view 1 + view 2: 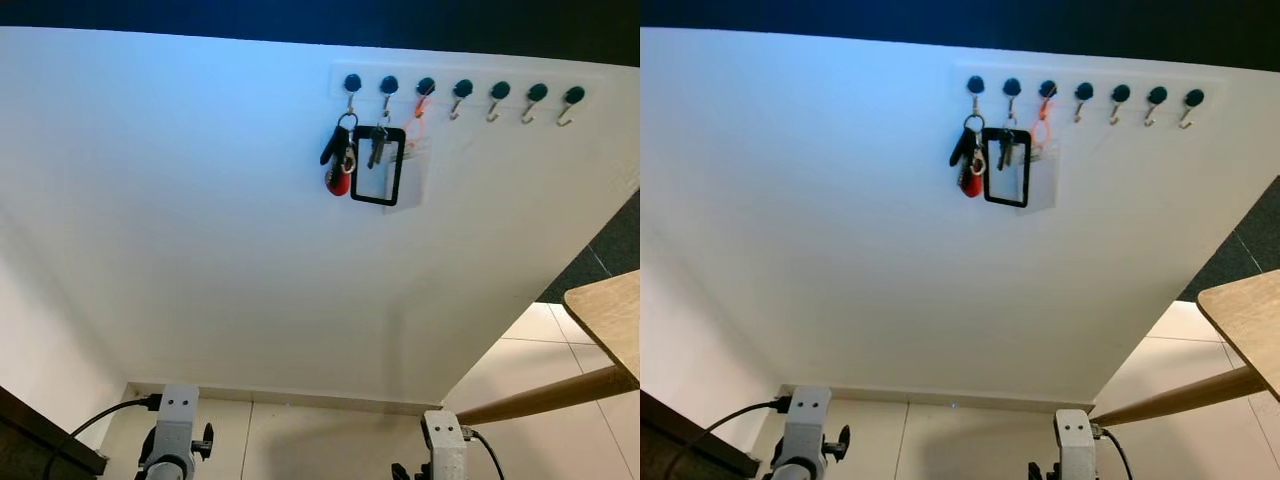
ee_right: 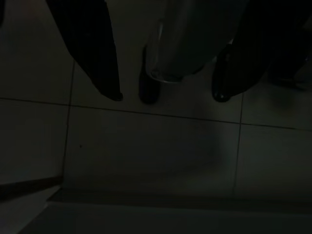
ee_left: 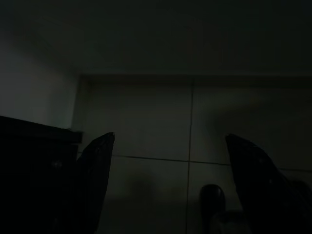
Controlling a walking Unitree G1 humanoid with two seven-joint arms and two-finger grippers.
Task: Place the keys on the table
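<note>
Left eye view looks down a white wall [image 1: 200, 220], with a rack of seven dark-knobbed hooks [image 1: 462, 92] in the upper right of the frame. The keys [image 1: 341, 155] hang from the leftmost hook, a bunch with a black fob and a red tag, touching a black-framed card holder [image 1: 379, 167] that hangs from the second hook. An orange loop [image 1: 422, 101] hangs from the third hook, and the other four hooks are bare. At the right edge of the frame a corner of the wooden counter [image 1: 607, 315] juts in, with a round wooden leg [image 1: 545, 397] slanting below it, well apart from the keys. Along the bottom edge the two silver arms rise, the left arm [image 1: 172, 435] with a black cable, the right arm [image 1: 444, 448] near the leg. Both hang low over a pale tiled floor [image 1: 300, 440]. Left wrist view is very dark: the left gripper [image 3: 168, 161] has its two black fingers spread wide over floor tiles, holding nothing. Right wrist view shows the right gripper [image 2: 168, 95] likewise spread wide above tiles, with nothing between its fingers
</note>
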